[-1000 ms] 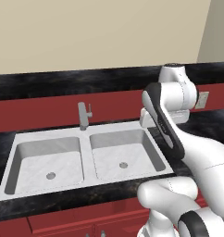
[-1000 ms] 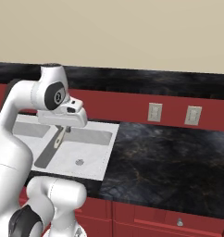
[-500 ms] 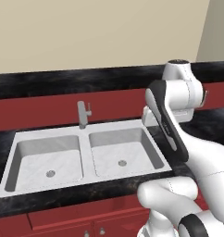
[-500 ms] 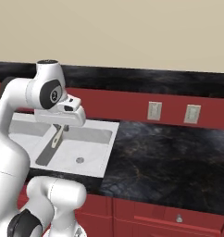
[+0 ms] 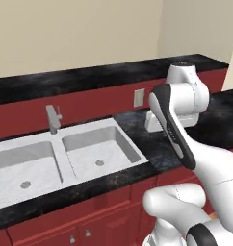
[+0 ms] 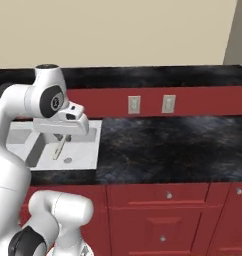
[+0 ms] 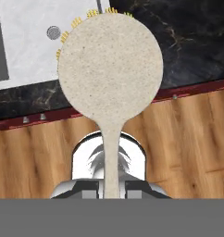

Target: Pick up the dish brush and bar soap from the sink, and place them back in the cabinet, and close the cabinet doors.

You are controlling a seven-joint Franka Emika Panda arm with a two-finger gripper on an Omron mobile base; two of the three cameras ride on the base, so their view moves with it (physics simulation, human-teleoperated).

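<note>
A: Marble sink (image 5: 22,166) lies at 9 o'clock of our arm in the left base view, both basins bare of soap as far as we see; we risk leaving the bar behind.

B: Right base view: the dish brush (image 6: 59,148) hangs under our gripper (image 6: 60,136), and the scene has slid left since 1 second ago, so our base drove.

A: Hand view: jaws clamped on the brush handle, head at 12 o'clock. A thin stick could swivel or slip.

The arm (image 5: 186,139) was glossy white with rounded, bulbous segments, a black stripe along one link and dark round joint caps.
</note>
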